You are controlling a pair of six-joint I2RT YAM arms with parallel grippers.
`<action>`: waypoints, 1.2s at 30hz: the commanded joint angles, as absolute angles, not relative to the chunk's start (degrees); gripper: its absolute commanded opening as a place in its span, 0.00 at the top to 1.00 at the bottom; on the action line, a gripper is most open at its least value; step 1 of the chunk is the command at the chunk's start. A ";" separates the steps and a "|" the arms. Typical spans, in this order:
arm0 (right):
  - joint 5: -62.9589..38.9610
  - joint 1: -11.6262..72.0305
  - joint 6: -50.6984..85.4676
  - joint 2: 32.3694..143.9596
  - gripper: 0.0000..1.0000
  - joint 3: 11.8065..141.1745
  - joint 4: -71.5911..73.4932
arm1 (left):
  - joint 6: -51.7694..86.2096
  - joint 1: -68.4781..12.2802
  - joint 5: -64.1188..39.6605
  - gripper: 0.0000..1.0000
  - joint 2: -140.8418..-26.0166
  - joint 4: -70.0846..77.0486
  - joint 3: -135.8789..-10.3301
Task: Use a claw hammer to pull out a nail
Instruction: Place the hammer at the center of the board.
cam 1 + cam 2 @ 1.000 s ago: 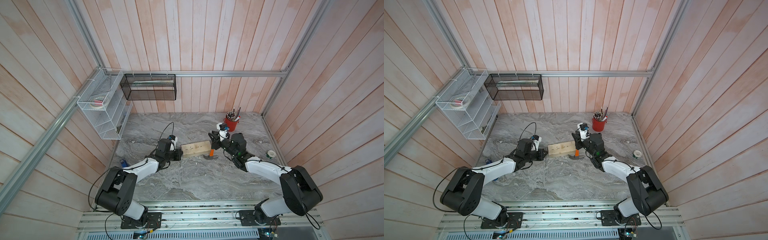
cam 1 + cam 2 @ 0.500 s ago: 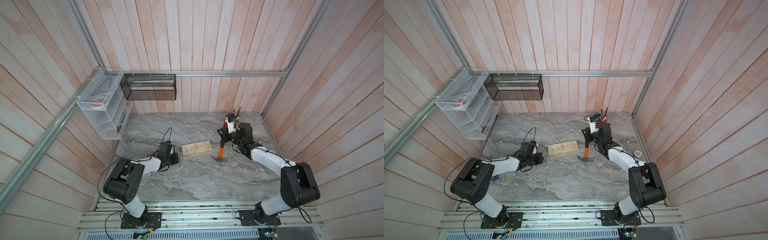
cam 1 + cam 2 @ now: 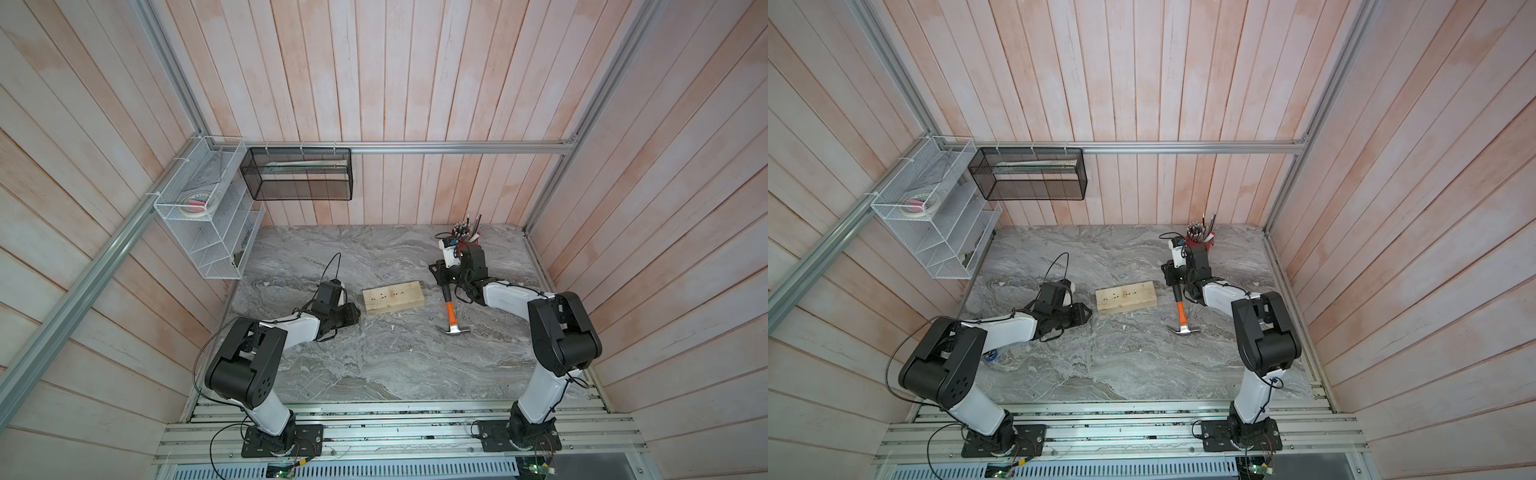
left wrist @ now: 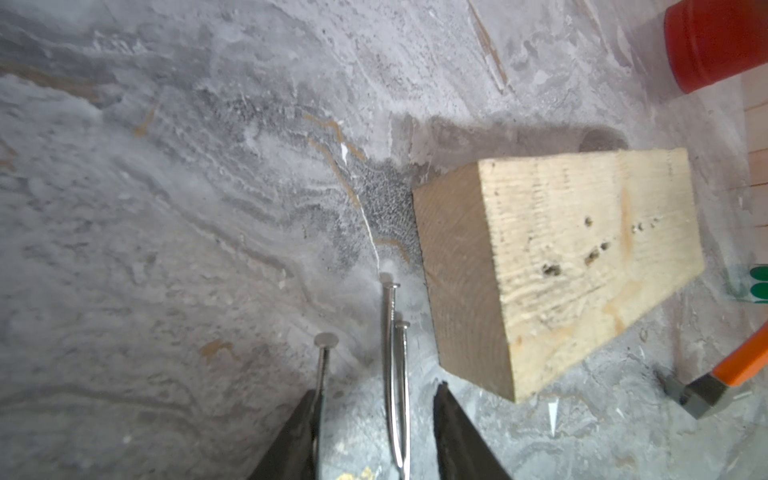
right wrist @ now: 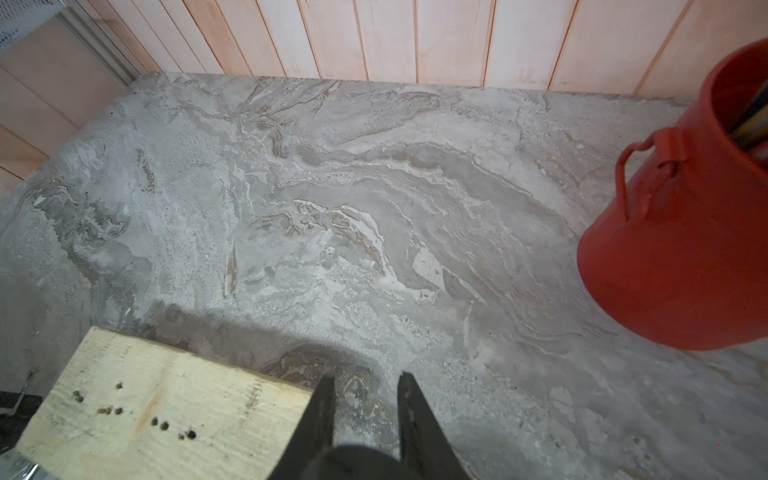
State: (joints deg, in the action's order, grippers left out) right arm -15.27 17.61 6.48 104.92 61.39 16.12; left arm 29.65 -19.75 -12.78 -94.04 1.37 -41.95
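My right fingers [image 3: 443, 278] pinch the black end of the claw hammer [image 3: 451, 313], which hangs just right of the wooden block [image 3: 392, 297]. Its orange shaft slants down toward the near side. The steel head sits low at the counter [image 3: 395, 365]; I cannot tell whether it touches. My left fingers [image 3: 352, 318] lie low at the block's left end, spread apart. Three nails [image 4: 395, 374] lie loose on the counter there, two between the fingers and one along a finger's edge. The block's top shows dark holes.
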 commanded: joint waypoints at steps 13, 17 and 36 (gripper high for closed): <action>-12.04 17.70 9.58 110.39 1.00 61.04 22.21 | 29.94 -18.85 -20.53 0.56 -91.51 5.43 -39.16; -11.82 17.73 9.82 110.48 1.00 60.91 22.28 | 30.31 -17.75 -23.92 0.44 -93.02 7.67 -38.59; -8.43 17.75 10.99 115.14 1.00 63.94 18.58 | 29.16 -16.46 -30.34 0.87 -92.81 12.12 -36.77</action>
